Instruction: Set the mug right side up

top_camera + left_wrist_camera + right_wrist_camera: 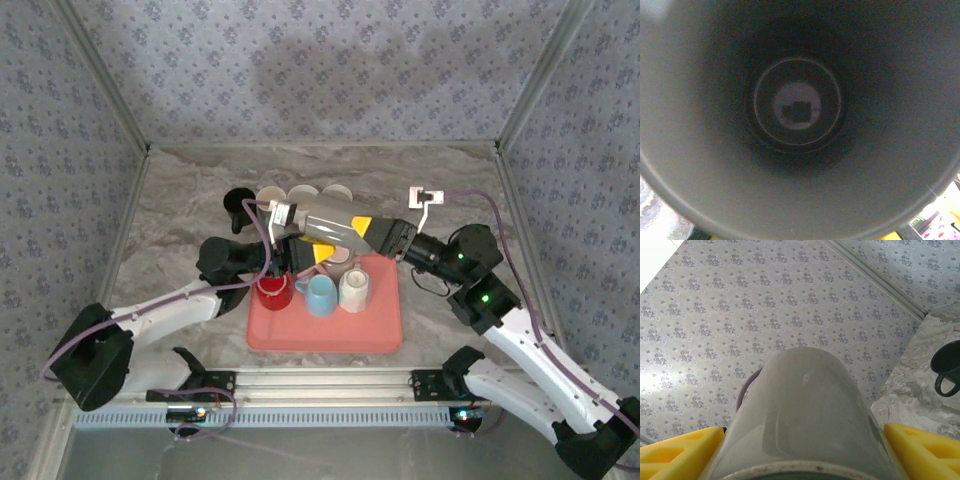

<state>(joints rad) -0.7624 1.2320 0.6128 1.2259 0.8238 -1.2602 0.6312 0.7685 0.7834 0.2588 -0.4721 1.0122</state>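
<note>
Right now your right gripper [360, 222] is clamped on the grey mug [318, 222]. Its two yellow fingers [925, 452] press against opposite sides of the mug near the end closest to that wrist. The mug is in the air, lying on its side over the back edge of the red tray [325, 338]. Its far end points toward your left arm.

From the left wrist you look straight into a grey hollow, down to a round bottom with a pale reflection in it. That puts the mug's mouth facing the left wrist.

Your left gripper [283, 258] sits just beside that open end, above the red mug [272, 293]. You cannot tell whether its fingers are spread or pressed together.

On the tray, the red mug, a blue mug [321, 295] and a white mug [353, 289] stand in a row, close together. A dark mug [238, 205] stands on the marble table [170, 225] at the back. Three pale cups [303, 191] stand beside it.
</note>
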